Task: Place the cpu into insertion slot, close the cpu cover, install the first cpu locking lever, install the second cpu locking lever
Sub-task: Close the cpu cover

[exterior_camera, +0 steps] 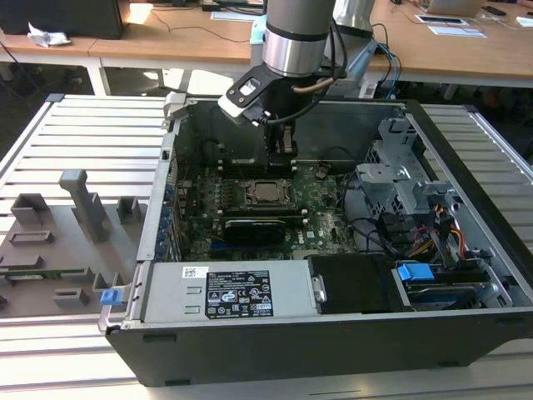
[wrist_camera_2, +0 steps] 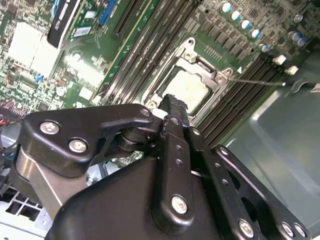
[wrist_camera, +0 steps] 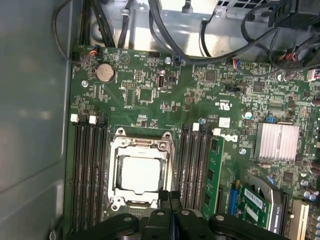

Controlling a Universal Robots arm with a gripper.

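Observation:
The cpu [wrist_camera: 141, 174] lies flat in the insertion slot [wrist_camera: 118, 202], its silver top showing through the window of the cpu cover [wrist_camera: 116, 165], which is folded down over it. In the second wrist view the cpu [wrist_camera_2: 187, 90] shows just beyond the fingertips. A thin wire locking lever [wrist_camera_2: 255, 80] reaches out from the socket's corner over the memory slots. My gripper [wrist_camera: 170, 195] is shut with nothing held, its tip close to the socket's edge. In the exterior view the gripper [exterior_camera: 281, 162] hangs just above the socket [exterior_camera: 266, 192], inside the open computer case.
Black memory slots [wrist_camera: 89, 170] flank the socket, and one holds a green memory stick [wrist_camera: 215, 170]. A silver heatsink [wrist_camera: 277, 141], a coin battery [wrist_camera: 105, 73] and cables [wrist_camera: 200, 50] lie around. The case wall [wrist_camera: 30, 100], drive cage [exterior_camera: 400, 179] and power supply [exterior_camera: 237, 289] hem in the board.

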